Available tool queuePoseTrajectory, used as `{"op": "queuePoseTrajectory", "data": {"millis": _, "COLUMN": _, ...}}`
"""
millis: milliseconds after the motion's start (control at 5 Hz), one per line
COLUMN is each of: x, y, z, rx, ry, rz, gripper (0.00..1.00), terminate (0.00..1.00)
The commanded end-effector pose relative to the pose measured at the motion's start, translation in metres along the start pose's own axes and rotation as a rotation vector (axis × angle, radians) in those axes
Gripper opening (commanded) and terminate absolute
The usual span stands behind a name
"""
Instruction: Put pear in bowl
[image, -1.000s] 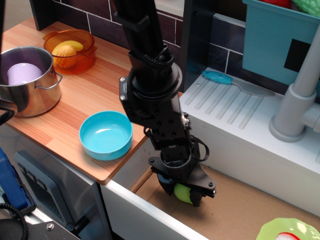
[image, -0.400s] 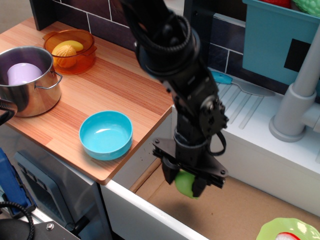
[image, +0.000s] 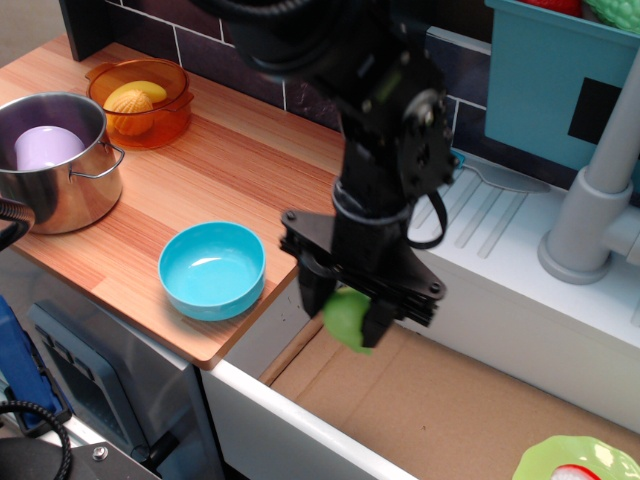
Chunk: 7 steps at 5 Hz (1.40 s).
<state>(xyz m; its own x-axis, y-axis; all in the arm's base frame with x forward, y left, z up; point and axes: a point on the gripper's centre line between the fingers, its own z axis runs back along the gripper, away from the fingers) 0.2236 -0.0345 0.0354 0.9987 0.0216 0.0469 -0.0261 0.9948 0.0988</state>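
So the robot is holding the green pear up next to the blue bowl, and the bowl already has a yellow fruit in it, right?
Not quite. The bowl is empty; the observation.image view shows only its shiny blue inside. The yellow fruits sit in the orange dish at the back. The rest is right: the gripper holds the pear up beside the bowl.

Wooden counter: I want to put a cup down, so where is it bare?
The middle of the wooden counter is bare, bordered by the steel pot, orange bowl and cyan bowl. The right edge is crowded by the gripper holding the pear.
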Motion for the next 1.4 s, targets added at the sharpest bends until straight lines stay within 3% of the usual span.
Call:
{"op": "queuePoseTrajectory", "data": {"millis": 0, "x": 0.0, "y": 0.028, "z": 0.037, "rx": 0.037, "ry": -0.037, "rz": -0.055, "gripper": 0.0, "terminate": 0.0}}
{"op": "queuePoseTrajectory", "data": {"millis": 400, "x": -0.002, "y": 0.074, "z": 0.047, "rx": 0.073, "ry": -0.029, "rz": -0.162, "gripper": 0.0, "terminate": 0.0}}
{"op": "queuePoseTrajectory", "data": {"millis": 800, "x": -0.004, "y": 0.104, "z": 0.03, "rx": 0.052, "ry": -0.064, "rz": -0.217, "gripper": 0.0, "terminate": 0.0}}
{"op": "queuePoseTrajectory", "data": {"millis": 1000, "x": -0.008, "y": 0.107, "z": 0.022, "rx": 0.081, "ry": -0.103, "rz": -0.252, "gripper": 1.0, "terminate": 0.0}}
{"op": "queuePoseTrajectory", "data": {"millis": 1200, "x": -0.008, "y": 0.107, "z": 0.022, "rx": 0.081, "ry": -0.103, "rz": -0.252, "gripper": 1.0, "terminate": 1.0}}
